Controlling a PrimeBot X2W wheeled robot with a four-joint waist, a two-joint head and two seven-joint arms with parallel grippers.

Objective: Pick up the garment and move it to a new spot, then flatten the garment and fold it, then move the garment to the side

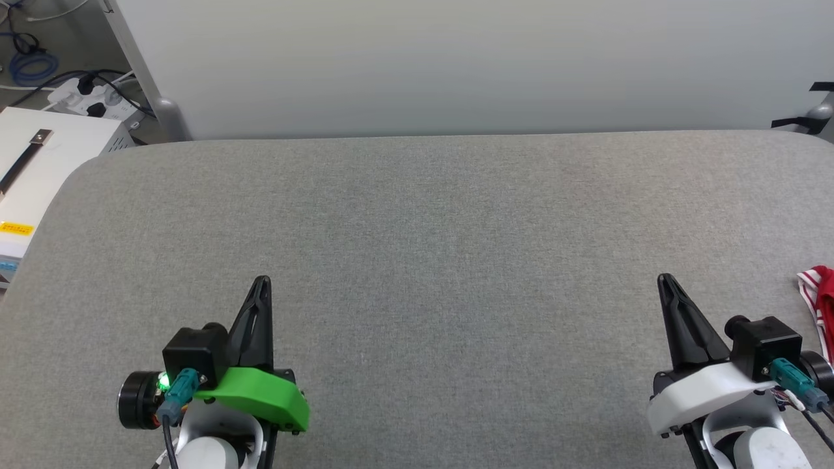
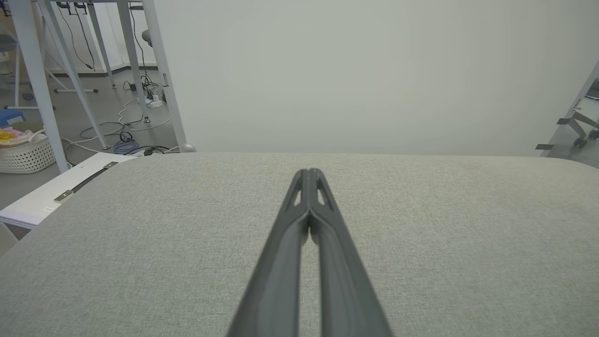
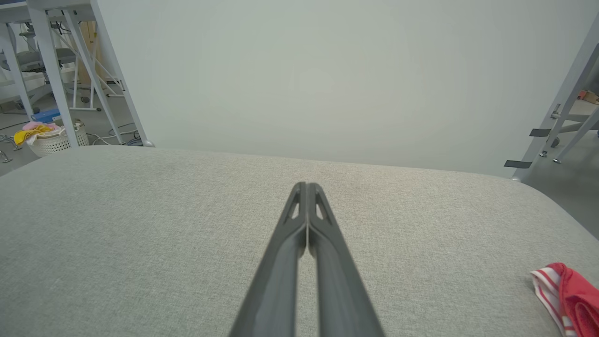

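The garment (image 1: 822, 299) is cut off at right; left end effector (image 1: 262, 283) and right end effector (image 1: 664, 280) pinched together.

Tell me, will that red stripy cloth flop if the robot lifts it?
Probably floppy: the garment lies bunched in soft folds, so it would likely droop from a pinch. It looks thin, so probably light. On the grey fabric surface, pushing would likely wrinkle it rather than slide it.

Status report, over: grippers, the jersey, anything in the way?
Left gripper shut, empty. Right gripper shut, empty, over the grey table. Garment crumpled at far right, beside right gripper, untouched. No obstacle seen between them.
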